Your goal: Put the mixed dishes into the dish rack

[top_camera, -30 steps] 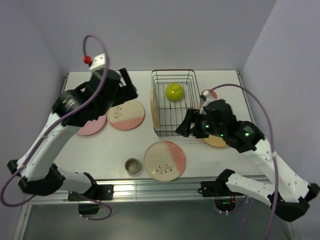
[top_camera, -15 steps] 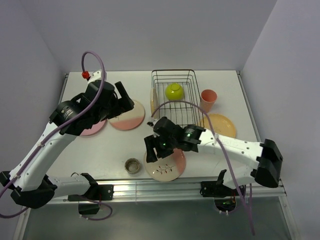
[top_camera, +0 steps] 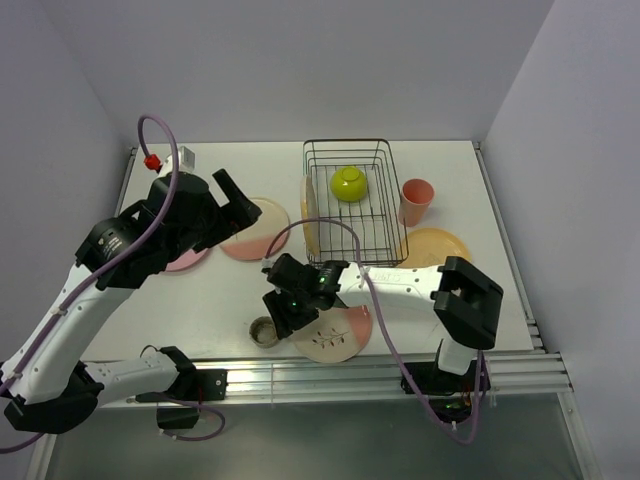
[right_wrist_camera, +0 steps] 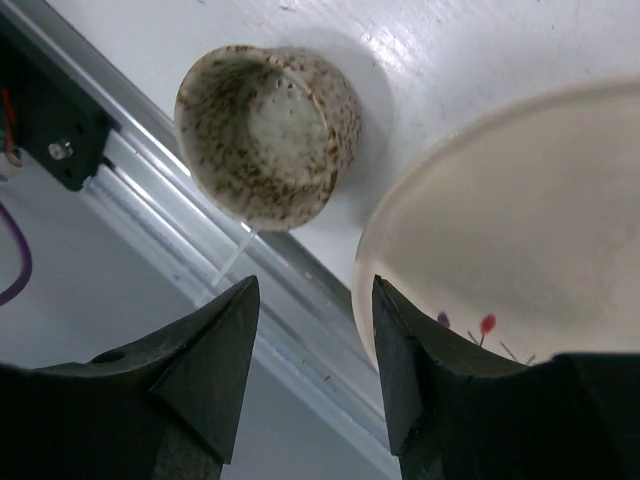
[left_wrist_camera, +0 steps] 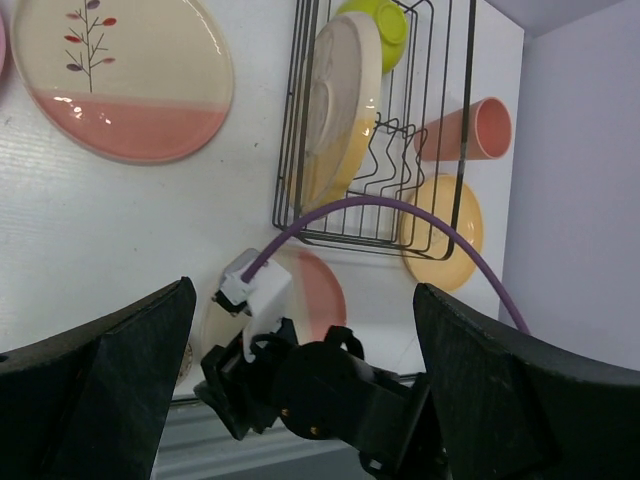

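While right claw (right_wrist_camera: 314, 284) hovers spread and empty by speckled cup (right_wrist_camera: 268, 132) beside leaf plate (right_wrist_camera: 500, 220), left claw (left_wrist_camera: 300, 295) wide apart, empty, raised, bowl (top_camera: 348, 183) and yellow plate (left_wrist_camera: 335, 110) in rack (top_camera: 350, 141)

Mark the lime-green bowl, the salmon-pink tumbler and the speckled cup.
lime-green bowl (top_camera: 348, 184), top external view, middle of its body.
salmon-pink tumbler (top_camera: 413, 204), top external view, its outer wall.
speckled cup (right_wrist_camera: 268, 125), right wrist view, its inner floor.

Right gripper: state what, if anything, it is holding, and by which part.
Nothing. The right gripper is open, jaws apart, over the gap between the tiny grey cup and the cream-and-pink plate, gripping neither.
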{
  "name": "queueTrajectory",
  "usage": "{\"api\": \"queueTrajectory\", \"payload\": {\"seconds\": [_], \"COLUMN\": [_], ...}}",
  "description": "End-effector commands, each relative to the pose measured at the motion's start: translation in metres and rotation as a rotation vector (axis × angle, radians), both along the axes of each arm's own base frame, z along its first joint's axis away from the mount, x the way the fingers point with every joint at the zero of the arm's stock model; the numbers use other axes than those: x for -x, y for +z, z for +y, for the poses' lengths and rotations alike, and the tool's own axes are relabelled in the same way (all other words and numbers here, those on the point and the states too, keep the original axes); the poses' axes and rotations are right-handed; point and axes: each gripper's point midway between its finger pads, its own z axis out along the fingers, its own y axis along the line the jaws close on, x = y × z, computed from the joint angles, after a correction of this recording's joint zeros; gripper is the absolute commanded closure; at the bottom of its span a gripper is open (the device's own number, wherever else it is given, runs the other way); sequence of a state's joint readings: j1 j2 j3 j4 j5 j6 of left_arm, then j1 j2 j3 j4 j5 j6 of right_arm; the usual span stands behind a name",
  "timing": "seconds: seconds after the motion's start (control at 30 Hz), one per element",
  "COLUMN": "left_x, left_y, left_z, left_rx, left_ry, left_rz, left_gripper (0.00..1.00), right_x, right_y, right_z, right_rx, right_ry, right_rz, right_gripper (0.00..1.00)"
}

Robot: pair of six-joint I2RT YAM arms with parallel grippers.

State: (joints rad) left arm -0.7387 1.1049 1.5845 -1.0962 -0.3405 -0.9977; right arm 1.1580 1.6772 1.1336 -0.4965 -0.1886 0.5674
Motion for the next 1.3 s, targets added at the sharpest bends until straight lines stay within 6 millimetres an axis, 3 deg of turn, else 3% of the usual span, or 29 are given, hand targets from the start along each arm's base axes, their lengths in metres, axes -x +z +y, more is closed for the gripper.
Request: {"api": "queueTrajectory", "payload": {"seconds": [0.0, 0.23, 0.4, 0.53, 0.63, 0.67, 0.7, 0.77, 0.87, 0.97, 1.0, 1.03, 1.07, 1.1, 1.17, 1.2, 1.27], "left_x": [0.004, 0.007, 0.008, 0.01, 0.011, 0.011, 0.012, 0.013, 0.014, 0.017, 0.018, 0.019, 0.023, 0.025, 0.033, 0.035, 0.038], "left_y": [0.01, 0.012, 0.013, 0.012, 0.01, 0.01, 0.01, 0.012, 0.022, 0.046, 0.053, 0.06, 0.075, 0.084, 0.101, 0.105, 0.108], "left_z": [0.003, 0.007, 0.009, 0.01, 0.012, 0.013, 0.014, 0.017, 0.021, 0.024, 0.024, 0.024, 0.021, 0.022, 0.018, 0.016, 0.01], "left_rx": [0.055, 0.051, 0.046, 0.038, 0.029, 0.027, 0.025, 0.021, 0.029, 0.069, 0.084, 0.089, 0.143, 0.169, 0.228, 0.239, 0.235], "left_ry": [0.016, 0.025, 0.024, 0.018, 0.021, 0.025, 0.024, 0.027, 0.03, 0.014, 0.003, -0.018, -0.045, -0.058, -0.11, -0.13, -0.18], "left_rz": [-0.022, -0.019, -0.02, -0.017, -0.013, -0.013, -0.013, -0.018, -0.046, -0.126, -0.153, -0.191, -0.254, -0.291, -0.378, -0.4, -0.423], "left_gripper": [0.03, 0.03, 0.03, 0.03, 0.03, 0.03, 0.03, 0.02, 0.02, 0.02, 0.03, 0.03, 0.02, 0.02, 0.02, 0.02, 0.02], "right_x": [-0.01, -0.018, -0.025, -0.032, -0.044, -0.047, -0.053, -0.058, -0.072, -0.083, -0.092, -0.092, -0.097, -0.11, -0.114, -0.128, -0.125], "right_y": [0.012, -0.004, -0.006, -0.024, -0.021, -0.018, -0.011, -0.004, 0.015, 0.06, 0.089, 0.101, 0.116, 0.143, 0.177, 0.19, 0.223], "right_z": [0.026, 0.04, 0.051, 0.05, 0.053, 0.052, 0.057, 0.06, 0.067, 0.074, 0.076, 0.075, 0.072, 0.067, 0.058, 0.046, 0.033], "right_rx": [-0.065, -0.031, -0.028, 0.038, 0.061, 0.073, 0.064, 0.063, 0.063, -0.016, -0.077, -0.104, -0.13, -0.187, -0.267, -0.298, -0.397], "right_ry": [0.03, 0.028, 0.02, 0.018, 0.004, 0.002, -0.004, 0.007, -0.004, -0.028, -0.058, -0.059, -0.078, -0.116, -0.134, -0.169, -0.17], "right_rz": [-0.068, -0.073, -0.087, -0.1, -0.154, -0.166, -0.191, -0.21, -0.261, -0.303, -0.317, -0.3, -0.301, -0.298, -0.257, -0.248, -0.203], "right_gripper": [0.46, 0.52, 0.56, 0.63, 0.79, 0.92, 0.98, 1.0, 1.0, 1.0, 1.0, 1.0, 1.0, 1.0, 1.0, 1.0, 1.0]}}
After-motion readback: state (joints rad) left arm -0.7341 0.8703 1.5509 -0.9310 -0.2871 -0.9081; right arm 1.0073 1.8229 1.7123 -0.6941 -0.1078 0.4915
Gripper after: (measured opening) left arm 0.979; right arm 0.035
